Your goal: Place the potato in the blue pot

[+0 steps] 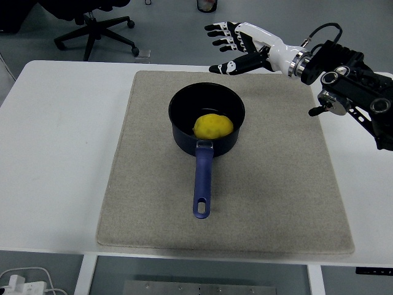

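Right hand (241, 46) up in the air beyond the mat's far edge, fingers (220, 35) spread wide, holding nothing, well clear of the pot. Black right arm (350, 92) enters from the right edge. Yellow potato (213, 126) sits inside the blue pot (207, 104), toward its near side. Pot stands on the beige mat (276, 184) on the white table (55, 153), blue handle (202, 181) pointing toward the near edge
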`<state>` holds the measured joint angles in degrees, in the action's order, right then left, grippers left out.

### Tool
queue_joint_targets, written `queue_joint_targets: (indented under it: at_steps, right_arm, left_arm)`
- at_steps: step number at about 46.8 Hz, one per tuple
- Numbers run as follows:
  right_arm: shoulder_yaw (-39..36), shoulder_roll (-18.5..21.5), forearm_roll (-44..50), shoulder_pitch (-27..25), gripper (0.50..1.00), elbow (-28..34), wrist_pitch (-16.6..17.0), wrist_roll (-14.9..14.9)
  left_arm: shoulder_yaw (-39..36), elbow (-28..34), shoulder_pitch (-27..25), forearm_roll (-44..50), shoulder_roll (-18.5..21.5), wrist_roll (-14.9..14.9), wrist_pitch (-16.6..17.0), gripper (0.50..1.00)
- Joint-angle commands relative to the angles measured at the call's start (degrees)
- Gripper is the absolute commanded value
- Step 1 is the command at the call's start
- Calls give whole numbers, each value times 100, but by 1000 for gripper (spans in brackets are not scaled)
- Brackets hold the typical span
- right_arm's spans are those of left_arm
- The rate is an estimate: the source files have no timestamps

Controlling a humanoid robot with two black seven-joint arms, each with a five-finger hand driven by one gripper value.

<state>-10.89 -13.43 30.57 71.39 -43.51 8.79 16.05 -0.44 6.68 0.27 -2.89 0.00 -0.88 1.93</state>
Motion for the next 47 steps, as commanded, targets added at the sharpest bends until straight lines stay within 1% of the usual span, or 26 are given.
queue_joint_targets:
  at_steps: [1,11,18,22,24,33,39,47]
  right_arm:
    - [-132,7,-261,-152,893,149,8,-14]
    - [-449,69,-596,-495,893,554,61,-14]
    - [-528,34,-780,-653,893,615,70,-32]
    - [-581,7,-1035,-732,893,668,79,-41]
    - [-581,-2,-1219,-759,893,730,79,-58]
    - [-590,-37,-2361,-908,893,1037,52,-322]
    - [-590,-46,-3178,-1040,893,1248,79,-366]
    - [-598,-125,-3961,-1163,893,1257,96,-366]
  left_arm:
    - [0,0,-1,-1,0,0,0,996]
    - [0,0,-1,-1,0,0,0,996]
    - [0,0,-1,-1,0,0,0,996]
    - [0,0,-1,-1,0,0,0,996]
    - [0,0,-1,-1,0,0,0,996]
    - [0,0,-1,-1,0,0,0,996]
    - [0,0,-1,-1,0,0,0,996]
    - [0,0,-1,-1,0,0,0,996]
